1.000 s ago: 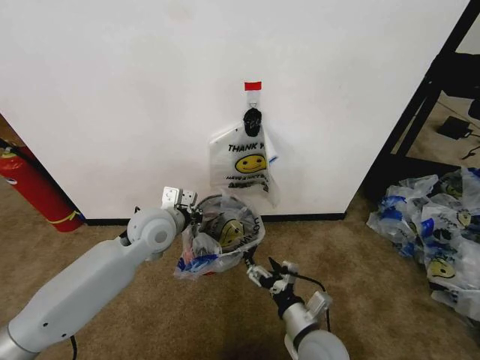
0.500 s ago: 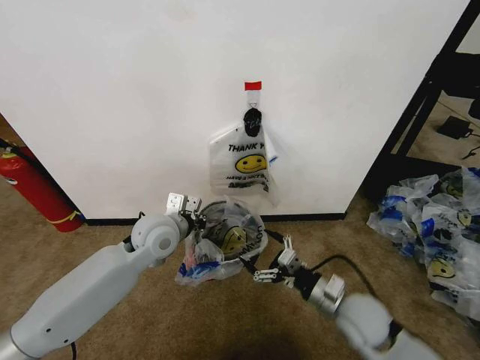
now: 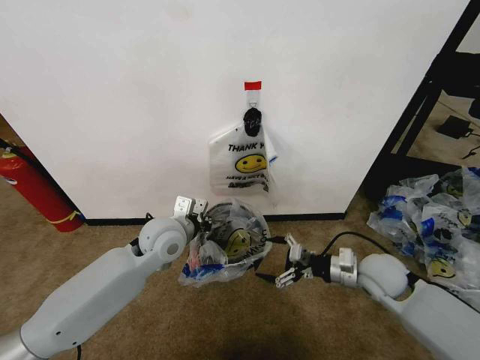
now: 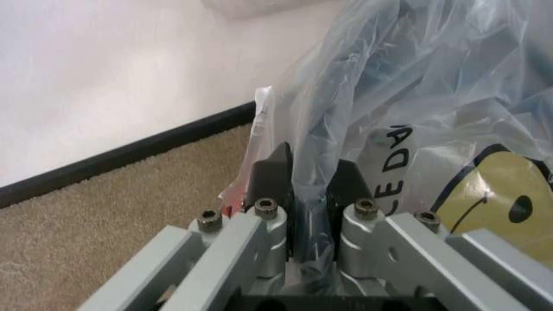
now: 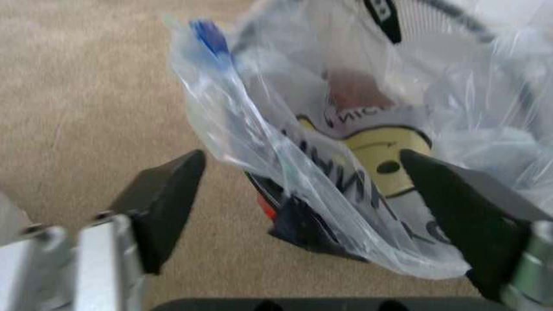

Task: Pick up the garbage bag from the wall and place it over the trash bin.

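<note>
Two claws flank the garbage bag (image 3: 225, 247): left claw (image 4: 307, 188) pinches it, right claw (image 3: 289, 264) gapes beside it.

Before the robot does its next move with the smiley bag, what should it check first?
1. Left gripper pinching the garbage bag: ok, its fingers are shut on a fold of plastic.
2. Right gripper ready to grab: ok, open and beside the bag's edge, not touching it.
3. Bag draped over the trash bin: ok on the near side; the far rim, cannot tell.
4. Bag mouth open: ok, the inside shows from above.
5. Spare bag on the wall: ok, it hangs from the hook, apart from both arms.
6. Floor around the bin: ok, bare carpet; the fire extinguisher stands well away.
</note>
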You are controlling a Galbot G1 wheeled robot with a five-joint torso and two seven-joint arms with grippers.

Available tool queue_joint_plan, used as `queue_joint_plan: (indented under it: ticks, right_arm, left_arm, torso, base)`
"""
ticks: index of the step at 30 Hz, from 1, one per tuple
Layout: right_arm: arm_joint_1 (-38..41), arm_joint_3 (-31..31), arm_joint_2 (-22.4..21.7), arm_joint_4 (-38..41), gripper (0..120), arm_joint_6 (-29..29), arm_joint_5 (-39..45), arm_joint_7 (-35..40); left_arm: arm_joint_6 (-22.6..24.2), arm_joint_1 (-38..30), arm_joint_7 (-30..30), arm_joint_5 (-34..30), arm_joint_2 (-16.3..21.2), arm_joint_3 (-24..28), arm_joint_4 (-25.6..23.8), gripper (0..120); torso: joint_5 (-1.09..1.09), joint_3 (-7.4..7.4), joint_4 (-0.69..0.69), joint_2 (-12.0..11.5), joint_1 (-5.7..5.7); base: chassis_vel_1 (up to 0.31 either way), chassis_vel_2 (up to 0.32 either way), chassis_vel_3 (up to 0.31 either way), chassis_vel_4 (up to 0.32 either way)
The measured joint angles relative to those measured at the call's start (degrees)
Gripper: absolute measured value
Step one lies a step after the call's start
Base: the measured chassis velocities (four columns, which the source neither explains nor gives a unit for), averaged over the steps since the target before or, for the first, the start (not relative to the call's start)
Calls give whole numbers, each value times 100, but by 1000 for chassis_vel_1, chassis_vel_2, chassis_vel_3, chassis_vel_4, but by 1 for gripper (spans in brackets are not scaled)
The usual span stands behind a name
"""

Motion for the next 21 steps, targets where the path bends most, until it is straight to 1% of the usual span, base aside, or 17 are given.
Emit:
queue_joint_plan:
  ticks: [1,2,3,7,9,10,11,16,17,18,20,21]
  right_arm:
    - [88,-101,25,-74,80,0,-30,-1]
    - [88,-101,25,-74,80,0,-30,-1]
    - [144,-158,32,-110,75,-5,-31,-1]
    - [540,-500,98,-241,70,-114,69,45]
    - [735,-648,119,-328,61,-147,44,37]
    - [735,-648,119,-328,61,-147,44,37]
    - [799,-682,135,-374,58,-149,-11,4]
    - [1069,-822,165,-569,36,-213,-148,-273]
    - [1078,-825,155,-556,33,-254,-125,-326]
    - [1078,-825,155,-556,33,-254,-125,-326]
    - [1080,-831,134,-517,24,-334,-37,-397]
    - [1079,-830,128,-514,22,-354,-2,-419]
  left_arm:
    - [0,6,1,0,22,12,-30,4]
    - [0,6,1,0,22,12,-30,4]
    - [0,10,3,0,34,17,-50,4]
    - [0,13,6,0,77,38,-131,4]
    - [0,10,8,-2,87,54,-150,4]
    - [0,10,8,-2,87,54,-150,4]
    - [0,9,8,-2,88,61,-154,4]
    - [0,1,8,-4,91,94,-175,4]
    - [0,-4,7,-5,91,98,-175,4]
    - [0,-4,7,-5,91,98,-175,4]
    - [0,-20,6,-6,91,105,-166,4]
    - [0,-29,6,-6,90,110,-158,4]
  torso:
    - [-1,0,0,0,0]
    - [-1,0,0,0,0]
    - [-1,0,0,0,0]
    - [-1,0,0,0,0]
    - [-2,0,1,0,0]
    - [-2,0,1,0,0]
    - [-2,0,2,0,-1]
    - [-1,0,1,0,-1]
    - [-1,0,1,0,-1]
    - [-1,0,1,0,-1]
    - [-1,0,0,0,-1]
    - [-1,0,0,0,-1]
  base:
    - [0,0,0,0]
    - [0,0,0,0]
    - [0,0,0,0]
    - [0,0,0,0]
    - [0,0,0,0]
    - [0,0,0,0]
    - [0,0,0,0]
    - [0,0,0,0]
    - [0,0,0,0]
    - [0,0,0,0]
    - [0,0,0,0]
    - [0,0,0,0]
